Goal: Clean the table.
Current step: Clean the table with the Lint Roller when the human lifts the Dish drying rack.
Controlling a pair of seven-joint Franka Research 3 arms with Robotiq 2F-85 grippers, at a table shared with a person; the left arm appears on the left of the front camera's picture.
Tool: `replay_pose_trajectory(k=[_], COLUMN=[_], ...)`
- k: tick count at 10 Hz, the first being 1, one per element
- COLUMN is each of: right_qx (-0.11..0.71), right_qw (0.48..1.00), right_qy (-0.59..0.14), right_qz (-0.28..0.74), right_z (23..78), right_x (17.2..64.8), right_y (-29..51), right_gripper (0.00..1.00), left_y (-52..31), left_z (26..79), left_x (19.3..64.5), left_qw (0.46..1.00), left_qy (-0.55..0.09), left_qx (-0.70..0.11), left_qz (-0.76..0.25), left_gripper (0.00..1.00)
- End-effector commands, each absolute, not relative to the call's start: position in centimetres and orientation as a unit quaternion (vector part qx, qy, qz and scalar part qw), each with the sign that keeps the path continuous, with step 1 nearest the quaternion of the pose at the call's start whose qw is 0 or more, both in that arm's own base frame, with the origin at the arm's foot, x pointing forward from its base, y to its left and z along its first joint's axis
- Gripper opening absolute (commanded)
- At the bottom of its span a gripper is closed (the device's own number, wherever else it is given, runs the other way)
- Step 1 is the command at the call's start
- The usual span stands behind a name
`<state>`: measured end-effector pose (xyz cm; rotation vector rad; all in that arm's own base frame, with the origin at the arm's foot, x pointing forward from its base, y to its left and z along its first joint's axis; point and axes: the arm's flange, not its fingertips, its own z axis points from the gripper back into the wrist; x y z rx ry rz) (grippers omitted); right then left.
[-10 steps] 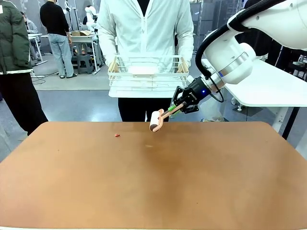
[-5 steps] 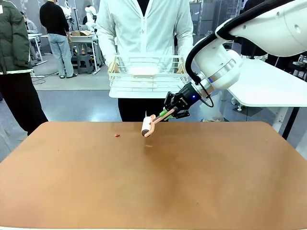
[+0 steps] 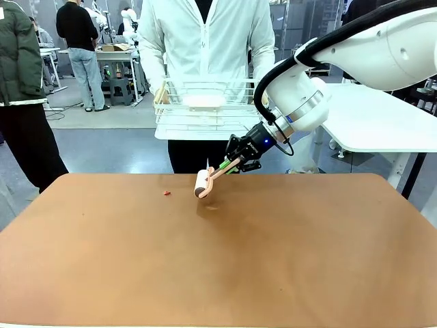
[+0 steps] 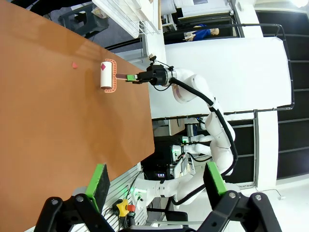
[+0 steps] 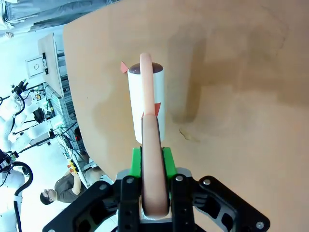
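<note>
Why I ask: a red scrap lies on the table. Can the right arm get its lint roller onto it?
Probably yes. The right gripper holds the lint roller low over the table, and nothing stands between it and the red scrap.

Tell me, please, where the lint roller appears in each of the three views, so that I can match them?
Front view: lint roller upper middle, over the far part of the table, held by the right claw.
Left wrist view: lint roller upper left, lying sideways in the picture.
Right wrist view: lint roller centre, its handle running down into the claw.
Shared landmark: the small red scrap on the table beside it.
</note>
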<state>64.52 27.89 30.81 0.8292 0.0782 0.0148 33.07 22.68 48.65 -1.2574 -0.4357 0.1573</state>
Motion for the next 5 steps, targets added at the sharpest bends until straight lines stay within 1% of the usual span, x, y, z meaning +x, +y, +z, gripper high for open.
replay_pose_trajectory(k=[1, 5], right_qx=[0.389, 0.382], right_qw=[0.919, 0.92], right_qy=[0.059, 0.085], right_qz=[0.005, 0.0], right_z=[30.7, 29.1], right_x=[66.1, 66.6], right_y=[29.3, 29.8], right_gripper=[0.21, 0.21], left_y=[22.8, 22.8], left_z=[48.8, 48.8], left_x=[32.9, 32.9], left_qw=[0.779, 0.779], left_qy=[-0.206, -0.206], left_qx=[-0.588, -0.588], left_qz=[0.07, 0.07], left_gripper=[1.0, 1.0])
